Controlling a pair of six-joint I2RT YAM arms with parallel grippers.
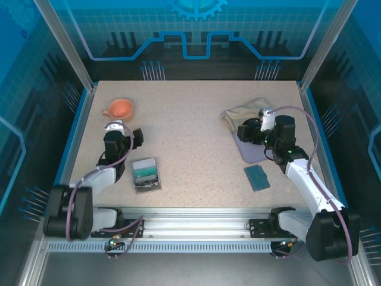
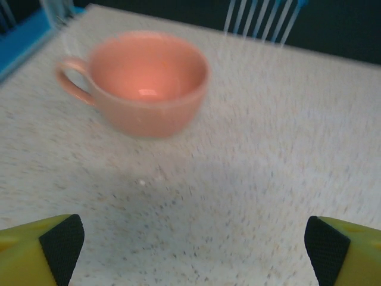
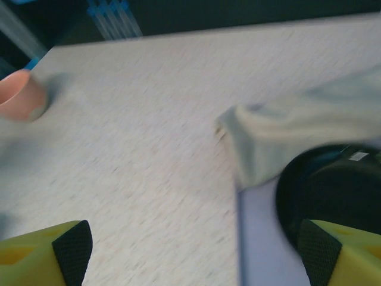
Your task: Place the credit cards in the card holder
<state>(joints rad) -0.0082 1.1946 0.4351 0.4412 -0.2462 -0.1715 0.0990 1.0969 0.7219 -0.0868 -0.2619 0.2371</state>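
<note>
Found the left gripper [image 1: 137,137] hanging above bare table [image 1: 190,179], fingers [image 2: 59,247] spread wide and holding nothing, aimed at the far-left corner with a pink cup [image 2: 146,83] standing upright there. Saw the right gripper [image 1: 243,131] likewise spread wide and empty, pads [image 3: 72,250] well apart, poised over the far-right patch with a pale cloth [image 1: 245,111] crumpled against a lilac mat [image 1: 253,154]. Made out a dark round shape [image 3: 333,190] by the mat in the right wrist view; could not tell what

Located the cards [image 1: 144,173] inside a clear box [image 1: 149,186] at the near left, close to the left arm, teal faces up, apart from both grippers. Located the holder [image 1: 257,177] flat on the table at the near right, just beside the mat's near edge, seemingly folded shut. Judged nothing yet done: no card out, holder unopened. Judged the layout sensible, with box in the left arm's reach and holder in the right's

Noted plenty of bare table between box and holder for carrying a card across or handing it over. Noted the blue rail [image 1: 74,140] close on the left and the metal frame [image 1: 196,215] just near of the box, leaving little room for working on those sides. Expected trouble pinching thin cards lying flat, and more from the box walls crowding wide fingers; favoured coming down from above, on the box's far, open side
</note>
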